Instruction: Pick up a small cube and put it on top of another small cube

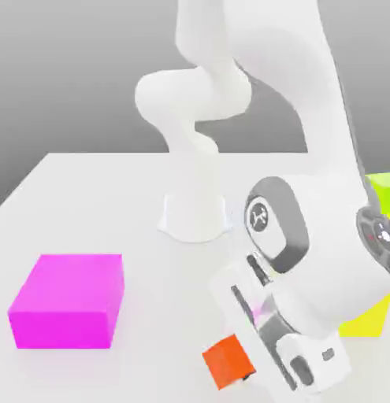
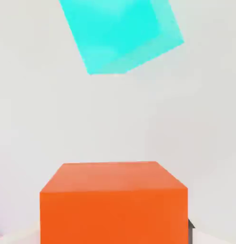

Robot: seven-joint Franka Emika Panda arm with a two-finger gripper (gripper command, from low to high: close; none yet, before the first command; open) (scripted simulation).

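- Low at the front of the white table (image 1: 64, 189), your gripper (image 1: 249, 370) is clamped on the small orange cube (image 1: 228, 362).
- You carry the cube off the surface.
- A cyan cube (image 2: 120, 33) lies on the table beyond it.
- A magenta block (image 1: 68, 299) sits toward the exterior view's left.

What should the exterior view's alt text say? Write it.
A white robot arm's gripper holds a small orange cube above a white table. A large magenta block sits at the exterior view's left; yellow and lime-green blocks peek out behind the arm.
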